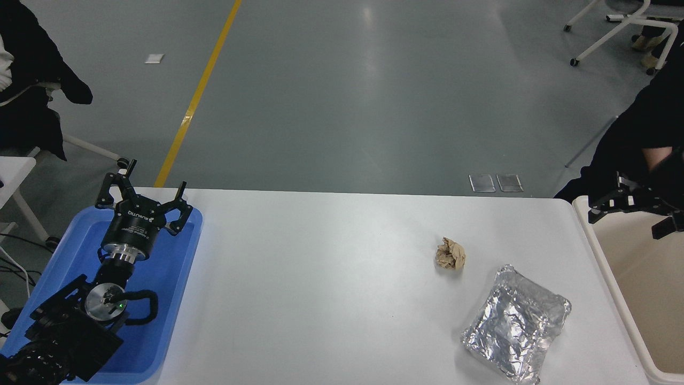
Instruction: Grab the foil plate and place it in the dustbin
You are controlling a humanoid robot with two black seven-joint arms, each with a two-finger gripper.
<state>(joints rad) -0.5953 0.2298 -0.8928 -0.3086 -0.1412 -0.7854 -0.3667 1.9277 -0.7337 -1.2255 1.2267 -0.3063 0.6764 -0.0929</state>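
Observation:
The foil plate (pixel 515 323), crinkled and silver, lies flat on the white table (pixel 320 278) near its front right. The dustbin (pixel 604 267), a cream tub, stands just right of it, cut off by the picture's edge. My right gripper (pixel 628 220) hangs at the right edge over the dustbin's far left corner. It is open and holds nothing, well behind the plate. The arm behind it is mostly out of frame. My left gripper (pixel 143 188) is parked open over the blue tray (pixel 176 299) at the lower left.
A small crumpled brown paper ball (pixel 450 253) lies just behind and left of the plate. A person in a black sleeve (pixel 636 133) stands behind the dustbin. Another person (pixel 29 91) sits at the upper left. A white wheeled chair frame (pixel 614 24) is at the top right.

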